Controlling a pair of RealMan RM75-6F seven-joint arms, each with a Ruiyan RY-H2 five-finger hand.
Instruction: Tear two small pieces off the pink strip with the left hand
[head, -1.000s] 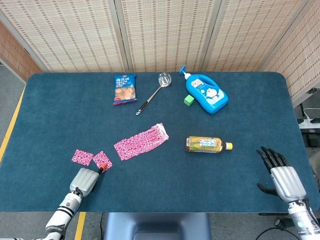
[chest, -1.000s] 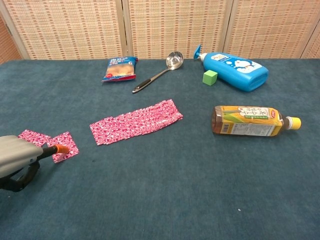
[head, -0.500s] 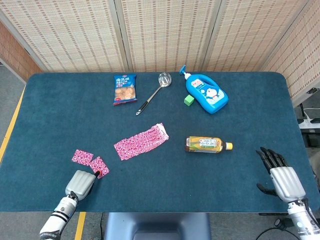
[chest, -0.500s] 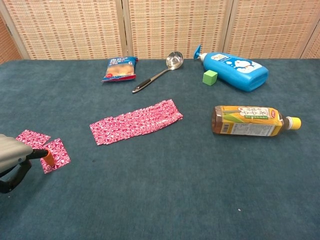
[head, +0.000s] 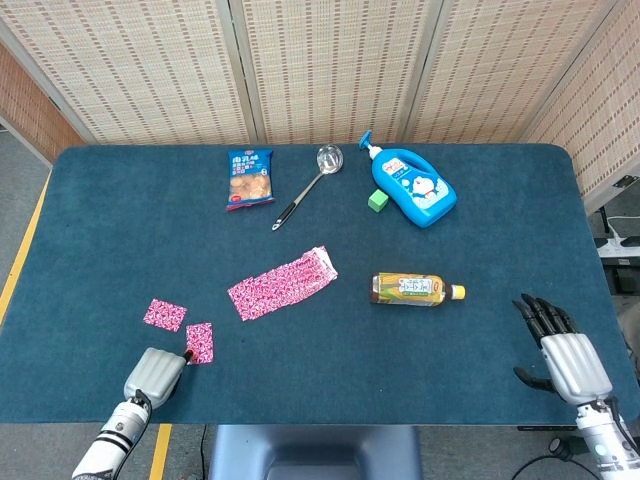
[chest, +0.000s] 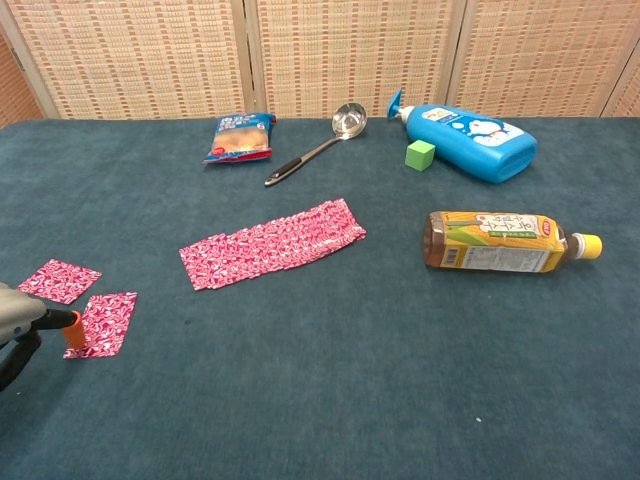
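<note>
1. While the pink strip (head: 282, 284) lies flat at the centre of the blue table (head: 480, 210), two torn pieces sit at lower left: the first piece (head: 165, 314) and the second piece (head: 200, 342), near each other but apart.
2. At the lower left edge, the left hand (head: 153, 375) rests with an orange fingertip (chest: 73, 329) touching the second piece; whether it pinches it cannot be told.
3. At lower right, the right hand (head: 560, 350) lies with fingers spread, holding nothing.
4. Across the upper half lie a snack bag (head: 249, 179), ladle (head: 308, 185), green cube (head: 377, 200) and blue bottle (head: 412, 184); a tea bottle (head: 415, 289) lies right of centre.
</note>
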